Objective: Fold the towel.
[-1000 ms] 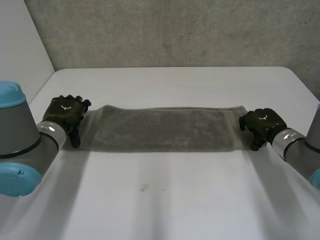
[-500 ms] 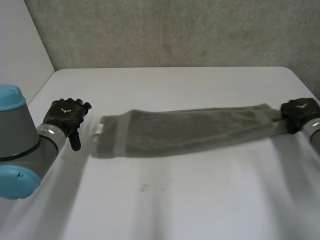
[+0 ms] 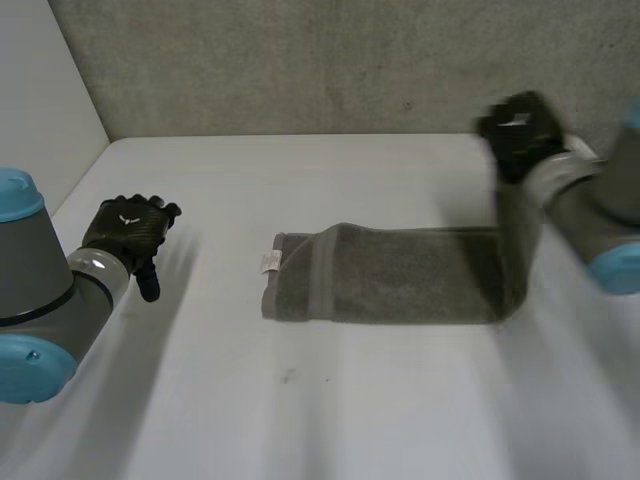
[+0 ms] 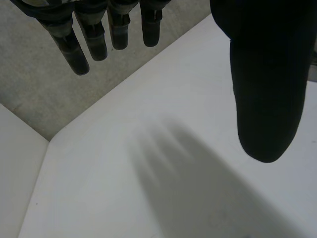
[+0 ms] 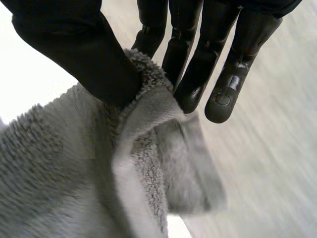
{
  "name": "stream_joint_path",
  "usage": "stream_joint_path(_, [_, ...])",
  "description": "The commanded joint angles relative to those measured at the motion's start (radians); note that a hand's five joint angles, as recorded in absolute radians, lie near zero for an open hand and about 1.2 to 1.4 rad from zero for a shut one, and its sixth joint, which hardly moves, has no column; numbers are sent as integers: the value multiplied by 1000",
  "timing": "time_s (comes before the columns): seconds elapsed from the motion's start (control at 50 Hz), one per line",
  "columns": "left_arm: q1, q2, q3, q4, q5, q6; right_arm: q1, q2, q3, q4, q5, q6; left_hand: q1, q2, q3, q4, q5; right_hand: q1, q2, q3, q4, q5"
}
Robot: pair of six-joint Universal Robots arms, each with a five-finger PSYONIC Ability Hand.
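A grey towel (image 3: pixel 390 288), folded into a long strip, lies across the middle of the white table (image 3: pixel 300 400). A white tag (image 3: pixel 269 262) marks its left end. Its right end rises off the table to my right hand (image 3: pixel 520 130), raised at the right and shut on it. The right wrist view shows the thumb (image 5: pixel 94 59) pinching the towel's end (image 5: pixel 143 104) against the fingers. My left hand (image 3: pixel 128 228) is open at the table's left side, well apart from the towel. Its fingers (image 4: pixel 84 39) are straight above bare table.
A grey concrete wall (image 3: pixel 330 60) runs behind the table. A white panel (image 3: pixel 40 100) stands at the left. The table's far right corner (image 3: pixel 580 142) shows just behind my raised right wrist.
My right hand shut on the towel's right end, pulled it right, then lifted it up and back. The towel slid away from my left hand, which stayed put.
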Motion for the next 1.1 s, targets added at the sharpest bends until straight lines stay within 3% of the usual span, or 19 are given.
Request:
stream_joint_path(0.02, [-6, 0, -3, -1, -1, -2, 291, 94, -6, -65, -23, -3, -1, 10, 6, 8, -24, 34, 214, 203, 204, 243])
stream_joint_path(0.12, [-9, 0, -3, 0, -1, -2, 439, 187, -3, -71, -74, 0, -1, 10, 6, 8, -24, 34, 214, 203, 204, 243])
stream_joint_path(0.32, [-27, -4, 18, 0, -1, -2, 467, 241, -3, -59, -74, 11, -1, 10, 6, 8, -24, 34, 214, 203, 204, 243])
stream_joint_path(0.34, [-29, -7, 24, 3, 0, -2, 459, 229, 0, -57, -68, 22, -1, 10, 6, 8, -24, -142, 37, 27, 27, 66])
stream_joint_path(0.36, [-29, -7, 24, 3, 0, -2, 459, 229, 0, -57, -68, 22, -1, 10, 6, 8, -24, -144, 36, 25, 26, 65])
stream_joint_path(0.38, [-33, -12, 38, 6, -1, -2, 455, 204, 9, -57, -63, 42, -1, 10, 6, 8, -24, -888, -709, -719, -719, -679])
stream_joint_path(0.4, [-33, -12, 38, 6, -1, -2, 455, 204, 9, -57, -63, 42, -1, 10, 6, 8, -24, -896, -716, -726, -726, -687])
stream_joint_path(0.42, [-39, -15, 52, 10, -1, -2, 455, 177, 20, -57, -61, 69, -1, 10, 6, 8, -24, -1188, -1008, -1019, -1018, -979])
stream_joint_path(0.52, [-84, -30, 112, 11, -3, -17, 396, 83, 70, -31, -49, 183, -1, 10, 6, 8, -24, -1188, -1008, -1019, -1018, -979])
stream_joint_path(0.66, [-157, -62, 210, 10, -3, -72, 210, -64, 207, 64, -48, 359, -1, 10, 6, 8, -24, -1188, -1008, -1019, -1018, -979])
stream_joint_path(0.84, [-275, -162, 308, 11, -6, -85, 24, -77, 421, 59, -68, 355, 3, 14, 10, 12, -21, -1188, -1008, -1019, -1018, -979])
stream_joint_path(1.1, [-395, -326, 463, 10, -1, -157, -9, -58, 512, -47, -68, 289, 17, 28, 24, 26, -6, -1042, -863, -873, -873, -834])
